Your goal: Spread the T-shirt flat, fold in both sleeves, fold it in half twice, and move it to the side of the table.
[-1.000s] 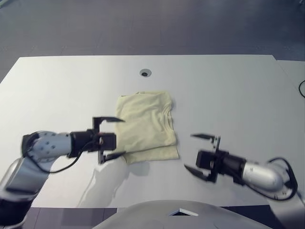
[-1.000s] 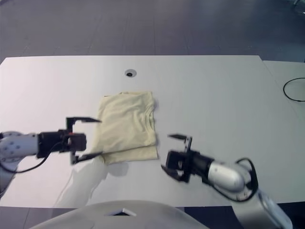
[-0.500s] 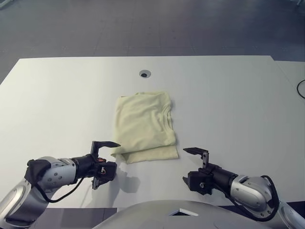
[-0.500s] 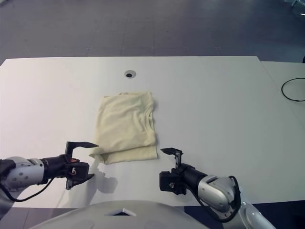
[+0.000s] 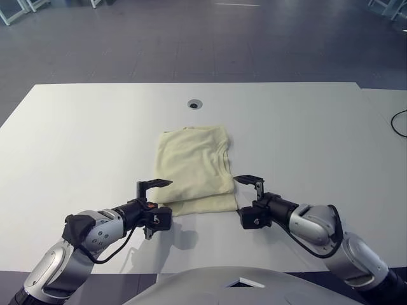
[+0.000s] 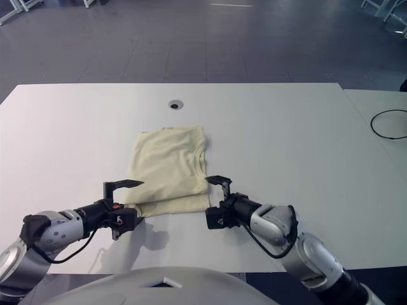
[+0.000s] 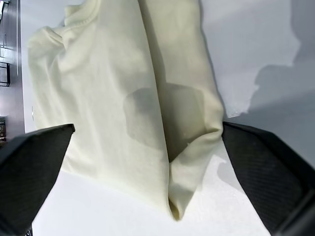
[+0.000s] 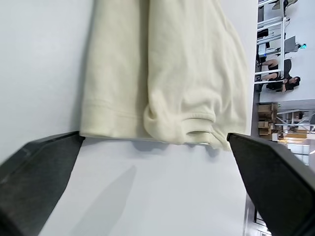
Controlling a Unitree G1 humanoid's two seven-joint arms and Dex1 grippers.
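Observation:
The pale yellow T-shirt lies folded into a compact rectangle in the middle of the white table, collar toward the right. My left gripper is open at the shirt's near left corner. In the left wrist view that folded corner sits between the dark fingers. My right gripper is open at the near right corner, just beside the cloth. The right wrist view shows the hem and collar edge in front of its fingers. Neither gripper holds anything.
A round cable hole sits in the table behind the shirt. A black cable loop lies on the adjoining surface at the far right. Bare tabletop lies to the left and right of the shirt.
The head camera has tilted. Both grippers have come down lower at the shirt's near corners, staying open.

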